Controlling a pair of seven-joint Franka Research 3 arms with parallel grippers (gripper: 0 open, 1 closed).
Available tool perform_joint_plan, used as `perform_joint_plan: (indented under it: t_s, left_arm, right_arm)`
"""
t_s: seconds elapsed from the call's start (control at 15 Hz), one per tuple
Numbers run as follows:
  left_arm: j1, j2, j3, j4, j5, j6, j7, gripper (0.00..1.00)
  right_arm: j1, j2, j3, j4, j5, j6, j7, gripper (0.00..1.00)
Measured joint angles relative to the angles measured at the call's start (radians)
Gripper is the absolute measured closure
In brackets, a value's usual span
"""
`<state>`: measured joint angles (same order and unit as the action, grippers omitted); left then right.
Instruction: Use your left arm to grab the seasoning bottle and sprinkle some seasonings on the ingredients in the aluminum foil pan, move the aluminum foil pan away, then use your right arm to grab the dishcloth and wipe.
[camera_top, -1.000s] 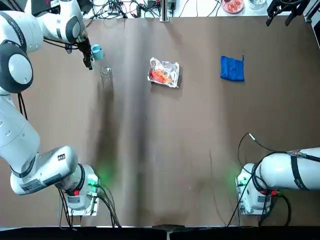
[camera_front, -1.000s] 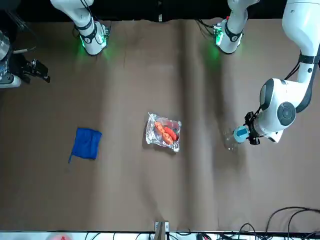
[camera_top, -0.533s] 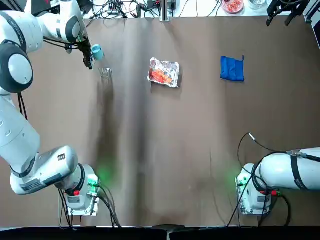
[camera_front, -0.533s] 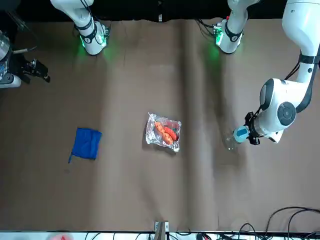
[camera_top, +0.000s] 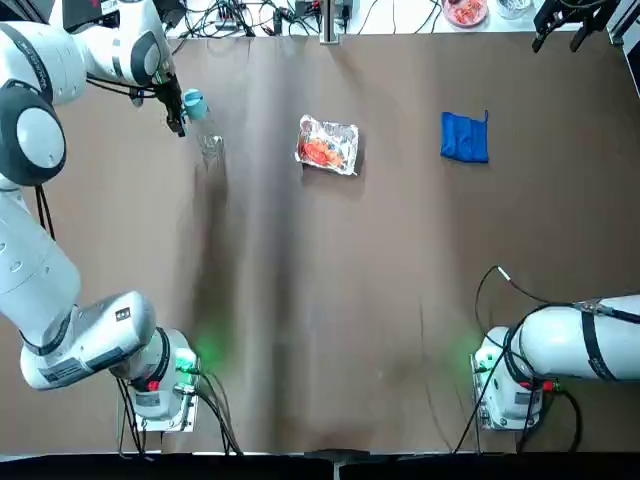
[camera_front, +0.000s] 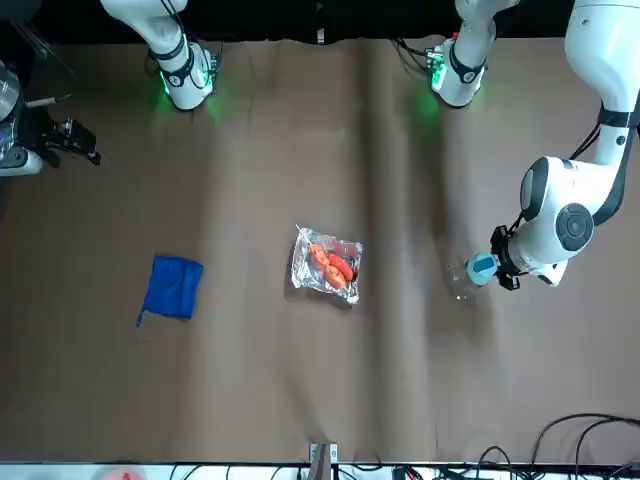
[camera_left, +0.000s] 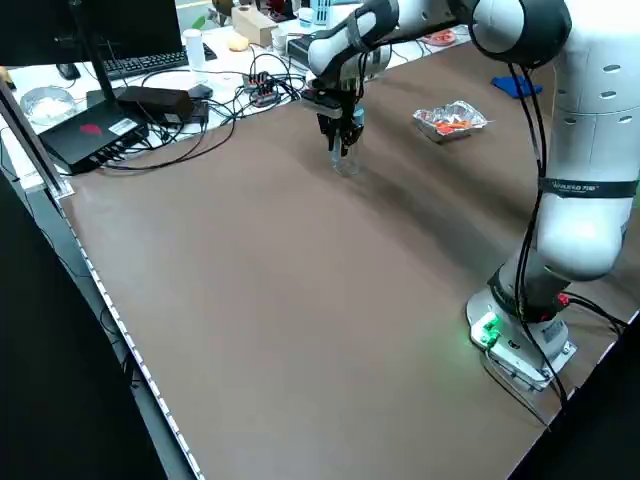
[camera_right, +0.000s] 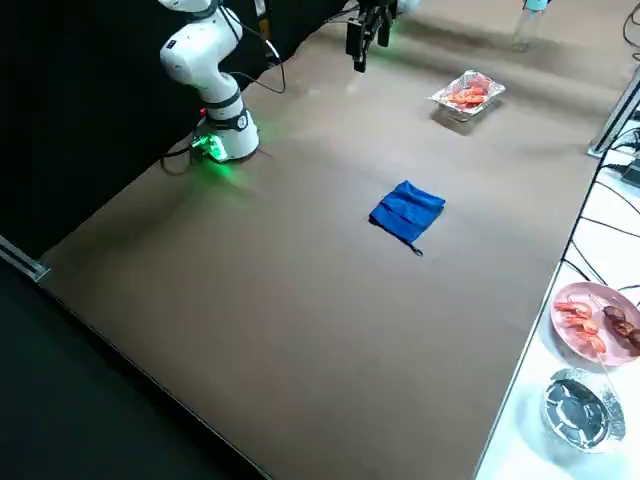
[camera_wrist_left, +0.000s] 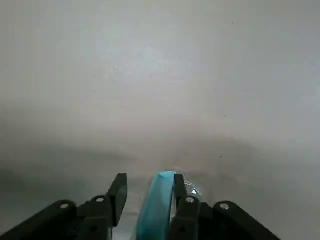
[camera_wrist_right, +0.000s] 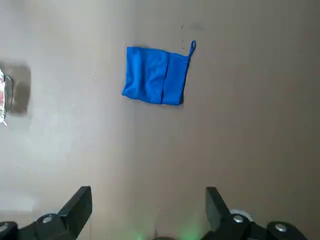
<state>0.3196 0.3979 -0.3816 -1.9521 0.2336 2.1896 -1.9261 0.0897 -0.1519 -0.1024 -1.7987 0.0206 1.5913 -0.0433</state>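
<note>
The clear body of the seasoning bottle (camera_top: 205, 132) is hard to make out against the brown table (camera_top: 330, 300); only its light blue cap (camera_wrist_left: 156, 205) reads plainly, at the upper left of the top view and at the right of the front view. The left gripper (camera_top: 183, 108) is at that cap: in the left wrist view its fingers (camera_wrist_left: 118, 194) stand a little apart, one touching the cap and the other just off it, so no clamp shows. The right gripper (camera_wrist_right: 147, 212) hangs spread wide and empty high over the dishcloth (camera_top: 465, 137), upper right in the top view. The aluminum foil pan (camera_top: 327, 145) with its ingredients (camera_top: 320, 151) lies between bottle and cloth. Nothing has visibly moved since half a second ago.
</note>
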Motion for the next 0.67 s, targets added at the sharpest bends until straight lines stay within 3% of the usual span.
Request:
perform_joint_plan:
  t_s: [0.67]
  left_arm:
    - [0.001, 0.000, 0.001, 0.002, 0.000, 0.003, 0.000, 0.71]
  right_arm:
    - [0.000, 0.000, 0.000, 0.000, 0.000, 0.000, 0.000, 0.00]
